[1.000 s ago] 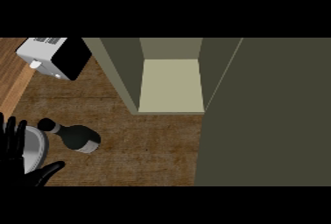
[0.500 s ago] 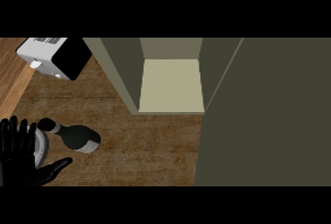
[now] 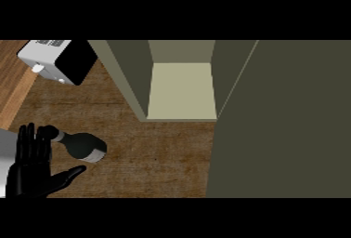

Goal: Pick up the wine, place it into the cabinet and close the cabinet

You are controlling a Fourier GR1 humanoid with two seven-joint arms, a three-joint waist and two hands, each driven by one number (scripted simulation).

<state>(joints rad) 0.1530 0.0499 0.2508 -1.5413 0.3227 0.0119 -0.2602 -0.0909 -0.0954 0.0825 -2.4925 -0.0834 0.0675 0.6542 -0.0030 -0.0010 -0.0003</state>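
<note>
Black left hand [image 3: 33,173], fingers straight, thumb spread, beside rounded wine bottle [image 3: 83,146] on grained wooden counter [image 3: 161,155].

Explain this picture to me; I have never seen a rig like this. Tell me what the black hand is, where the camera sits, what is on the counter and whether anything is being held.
This is one picture, taken from the robot's head and looking steeply down at a brown wooden counter. The robot is a humanoid with grey forearms and black hands. The black hand at the lower left is its left hand. Its fingers are straight and open, and it holds nothing. The right hand does not show. Close beside the fingers stands a dark wine bottle with a pale label band, seen from above. Further back is an olive-green cabinet with a pale inside, standing open. At the top left sits a white and black box-shaped appliance.
</note>
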